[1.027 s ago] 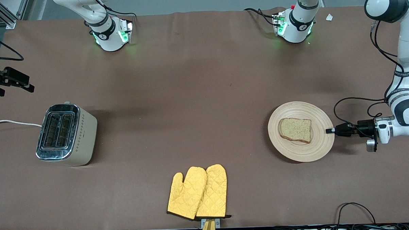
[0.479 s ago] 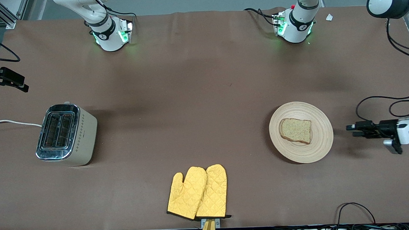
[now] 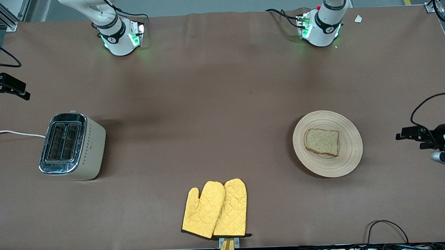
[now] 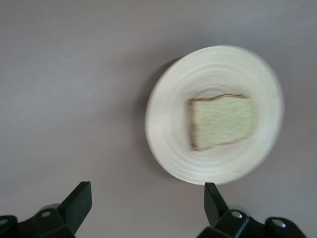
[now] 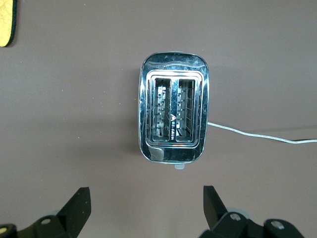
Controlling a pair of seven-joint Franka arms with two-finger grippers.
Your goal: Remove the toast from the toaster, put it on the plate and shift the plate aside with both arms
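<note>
Both tools, left (image 3: 402, 135) and right (image 3: 23, 95), sit half cut off.

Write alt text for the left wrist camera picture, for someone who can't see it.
The toast lies flat on the round wooden plate, which sits on the brown table. The left gripper hovers open above the table beside the plate, holding nothing, its two black fingertips spread wide.

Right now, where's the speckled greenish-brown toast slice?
In the front view, the speckled greenish-brown toast slice lies flat on the round tan wooden plate, toward the left arm's end of the table, apart from the open left gripper.
</note>
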